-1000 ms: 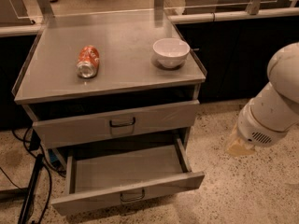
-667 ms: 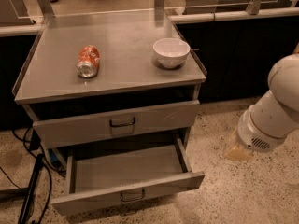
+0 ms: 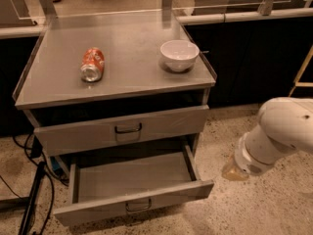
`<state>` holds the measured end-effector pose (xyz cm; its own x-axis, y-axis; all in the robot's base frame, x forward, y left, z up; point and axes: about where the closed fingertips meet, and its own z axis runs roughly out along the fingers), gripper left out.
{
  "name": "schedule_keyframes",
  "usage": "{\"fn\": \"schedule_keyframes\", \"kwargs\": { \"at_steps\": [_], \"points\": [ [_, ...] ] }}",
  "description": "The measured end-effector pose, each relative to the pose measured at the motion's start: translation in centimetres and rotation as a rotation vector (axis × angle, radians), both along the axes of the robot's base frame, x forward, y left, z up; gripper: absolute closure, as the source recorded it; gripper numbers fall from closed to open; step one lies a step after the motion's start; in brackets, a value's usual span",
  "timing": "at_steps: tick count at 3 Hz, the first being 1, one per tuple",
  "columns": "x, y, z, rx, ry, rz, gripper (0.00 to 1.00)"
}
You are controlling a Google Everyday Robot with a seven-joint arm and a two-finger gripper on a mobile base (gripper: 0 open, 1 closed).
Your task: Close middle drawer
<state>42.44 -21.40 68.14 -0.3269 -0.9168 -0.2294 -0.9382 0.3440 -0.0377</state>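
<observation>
The middle drawer [image 3: 132,180] is pulled far out of the grey steel cabinet. It is a long shallow tray, empty inside, with a slim flat front and a small dark loop handle [image 3: 137,206]. Above it, the drawer with the taller front [image 3: 128,129] stands slightly out. The lowest drawer is hidden below. My white arm [image 3: 281,129] reaches in from the right. The gripper [image 3: 234,172] is at its lower end, low over the floor, to the right of the middle drawer's front corner and apart from it.
On the cabinet top lie an orange can [image 3: 92,64] and a white bowl [image 3: 179,55]. Black cables [image 3: 34,199] hang at the cabinet's left. Dark cabinets [image 3: 254,58] line the back wall. Speckled floor [image 3: 274,204] lies at the right.
My arm and gripper have moved down and a little to the left, closer to the middle drawer's right front corner. The drawers have not moved.
</observation>
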Motion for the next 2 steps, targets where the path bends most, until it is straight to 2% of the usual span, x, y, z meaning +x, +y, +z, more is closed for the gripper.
{"fn": "schedule_keyframes", "kwargs": {
  "at_steps": [1, 2],
  "points": [
    [0.50, 1.24, -4.57, 0.029, 0.049, 0.025, 1.00],
    [0.38, 1.13, -5.19, 0.030, 0.055, 0.019, 1.00]
  ]
}}
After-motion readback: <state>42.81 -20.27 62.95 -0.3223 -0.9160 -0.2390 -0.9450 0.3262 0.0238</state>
